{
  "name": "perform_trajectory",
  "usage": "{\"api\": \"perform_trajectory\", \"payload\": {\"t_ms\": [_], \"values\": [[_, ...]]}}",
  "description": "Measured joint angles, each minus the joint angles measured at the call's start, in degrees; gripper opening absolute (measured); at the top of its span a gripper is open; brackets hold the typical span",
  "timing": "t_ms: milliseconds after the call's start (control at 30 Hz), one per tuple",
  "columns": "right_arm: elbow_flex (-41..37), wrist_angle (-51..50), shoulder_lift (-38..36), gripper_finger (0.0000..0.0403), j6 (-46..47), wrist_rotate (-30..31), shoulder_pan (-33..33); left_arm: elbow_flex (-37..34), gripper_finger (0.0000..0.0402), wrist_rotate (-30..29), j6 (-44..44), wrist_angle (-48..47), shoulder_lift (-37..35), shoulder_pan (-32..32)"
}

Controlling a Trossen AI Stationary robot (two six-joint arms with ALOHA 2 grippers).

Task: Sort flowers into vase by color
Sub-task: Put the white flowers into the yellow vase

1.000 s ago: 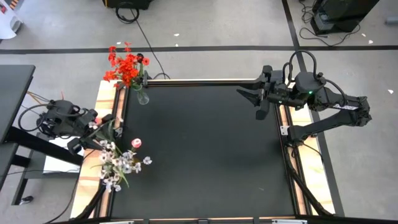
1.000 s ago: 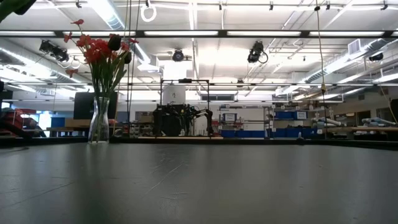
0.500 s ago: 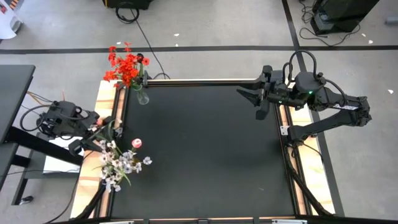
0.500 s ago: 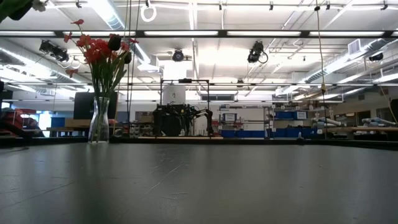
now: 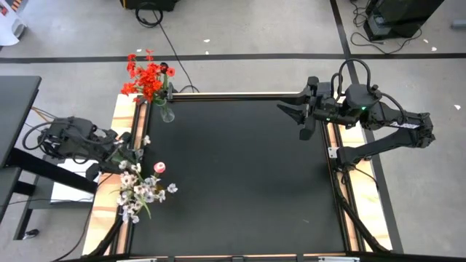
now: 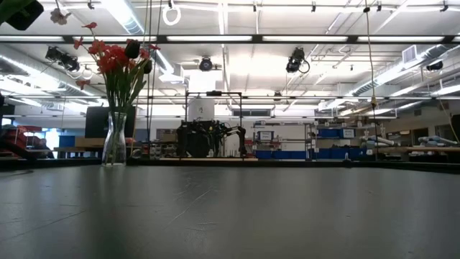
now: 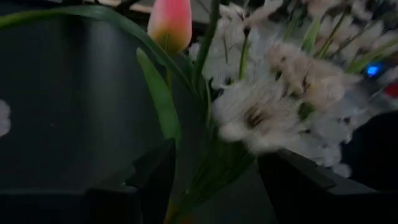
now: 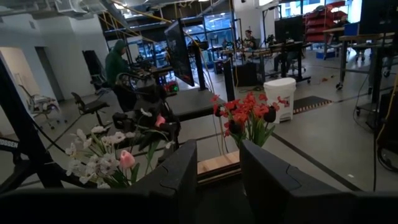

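Left wrist view: the left gripper [image 7: 211, 180] has its jaws set either side of green stems, those of a white spray [image 7: 273, 106] and a pink tulip [image 7: 170, 23] with long leaves. In the high view the left gripper [image 5: 133, 155] sits at the table's [image 5: 240, 175] left edge, with the white spray [image 5: 142, 191] spreading over the near-left part of the table and the tulip [image 5: 159, 168] just beside it. Farther back, the vase [image 5: 167, 113] stands at the far-left corner, upright, holding the red flowers [image 5: 148, 78]. The right gripper [image 5: 285, 110] hovers over the far-right part of the table, jaws parted and holding nothing.
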Motion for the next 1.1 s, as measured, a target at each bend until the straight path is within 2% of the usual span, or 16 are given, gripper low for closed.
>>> {"api": "perform_trajectory", "payload": {"t_ms": [233, 700, 833, 1100], "values": [[0.0, 0.0, 0.0, 0.013, 0.0, 0.0, 0.0, 1.7, 0.0229, -4.5, 5.4, -5.7, 4.3, 0.0], [0.0, 0.4, 0.0, 0.013, 0.0, 0.0, 0.0, 1.8, 0.0229, -4.4, 9.4, -5.1, 5.9, 0.0], [0.0, 0.4, 0.0, 0.013, 0.0, 0.0, 0.0, 1.8, 0.0229, -2.4, 9.4, -5.4, 6.1, 0.0], [0.0, 0.5, 0.0, 0.013, 0.0, 0.0, 0.0, 4.9, 0.0229, -4.4, 11.4, -11.7, 9.6, 0.0]]}}
